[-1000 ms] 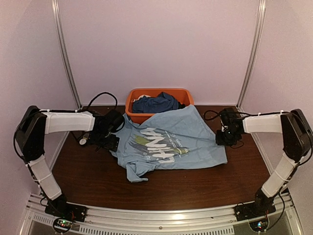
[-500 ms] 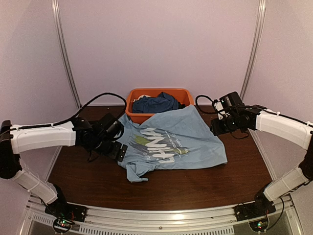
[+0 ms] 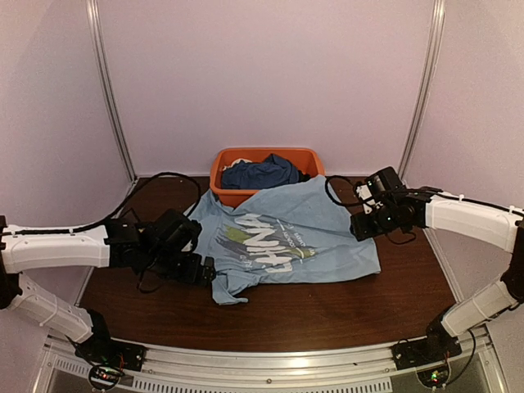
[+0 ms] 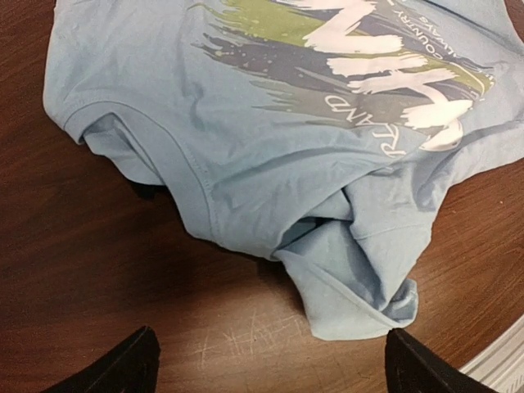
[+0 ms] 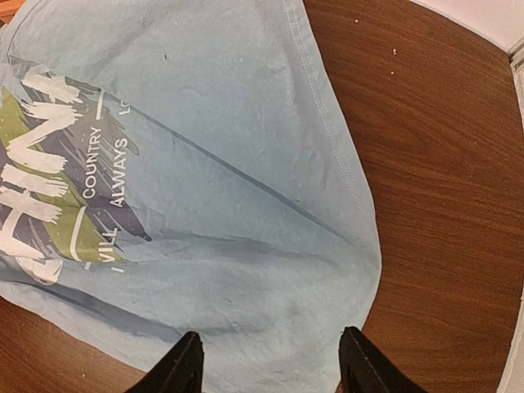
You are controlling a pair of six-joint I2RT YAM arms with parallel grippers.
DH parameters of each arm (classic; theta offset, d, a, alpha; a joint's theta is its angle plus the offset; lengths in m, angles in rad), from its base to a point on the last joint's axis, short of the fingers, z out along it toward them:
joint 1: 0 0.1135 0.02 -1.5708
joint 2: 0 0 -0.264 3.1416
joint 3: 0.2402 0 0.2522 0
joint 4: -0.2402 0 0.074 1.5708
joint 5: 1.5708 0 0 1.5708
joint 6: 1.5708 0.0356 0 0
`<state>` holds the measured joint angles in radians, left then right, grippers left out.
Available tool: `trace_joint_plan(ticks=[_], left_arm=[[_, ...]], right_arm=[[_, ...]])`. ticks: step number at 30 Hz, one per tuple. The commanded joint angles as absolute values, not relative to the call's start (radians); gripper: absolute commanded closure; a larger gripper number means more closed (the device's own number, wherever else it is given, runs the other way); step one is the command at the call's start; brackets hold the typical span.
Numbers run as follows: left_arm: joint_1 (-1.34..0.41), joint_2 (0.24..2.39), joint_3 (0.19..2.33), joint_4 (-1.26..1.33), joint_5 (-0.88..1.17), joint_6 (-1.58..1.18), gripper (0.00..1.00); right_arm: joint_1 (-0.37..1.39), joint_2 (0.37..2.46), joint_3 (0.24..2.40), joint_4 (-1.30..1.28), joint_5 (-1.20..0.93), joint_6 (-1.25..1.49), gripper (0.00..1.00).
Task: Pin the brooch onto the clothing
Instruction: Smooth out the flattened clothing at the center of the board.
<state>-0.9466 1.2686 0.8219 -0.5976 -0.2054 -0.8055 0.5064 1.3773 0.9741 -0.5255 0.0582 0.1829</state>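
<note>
Top view: the light blue T-shirt (image 3: 286, 246) lay spread and rumpled in the middle of the brown table (image 3: 327, 315), CHINA print up. Its far edge touched the orange bin (image 3: 219, 173), which held a dark blue garment (image 3: 262, 173). The left gripper (image 3: 201, 268) sat low at the shirt's near-left edge, just beside a bunched sleeve. The right gripper (image 3: 360, 226) was at the shirt's right edge. I could not tell either one's finger spread from here. I could not see a brooch in any view.

Left wrist view: the left gripper (image 4: 266, 367) had its fingers spread wide with nothing between them, over bare table (image 4: 98, 270). The T-shirt (image 4: 246, 147) lay just beyond the tips. A folded, crumpled corner (image 4: 360, 307) was the nearest part, between the two tips' lines but not touching them. Part of the print (image 4: 368, 65) showed at the top.

Right wrist view: the right gripper (image 5: 270, 362) had its fingers parted and holding nothing, above the T-shirt (image 5: 229, 164) near its rounded hem corner (image 5: 364, 262). The print (image 5: 49, 188) was at the left and bare table (image 5: 442, 164) at the right.
</note>
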Motion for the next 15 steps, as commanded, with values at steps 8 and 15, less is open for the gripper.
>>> trace_joint_plan(ticks=[8,15], left_arm=[[-0.99,1.309,0.839,-0.535,-0.163,-0.914,0.02],[-1.007,1.234,0.777,-0.487,-0.116,-0.955,0.02]], right_arm=[[0.514,1.305,0.962,-0.501,0.08,0.175,0.21],[0.513,1.259,0.909,-0.44,0.069,0.212,0.14]])
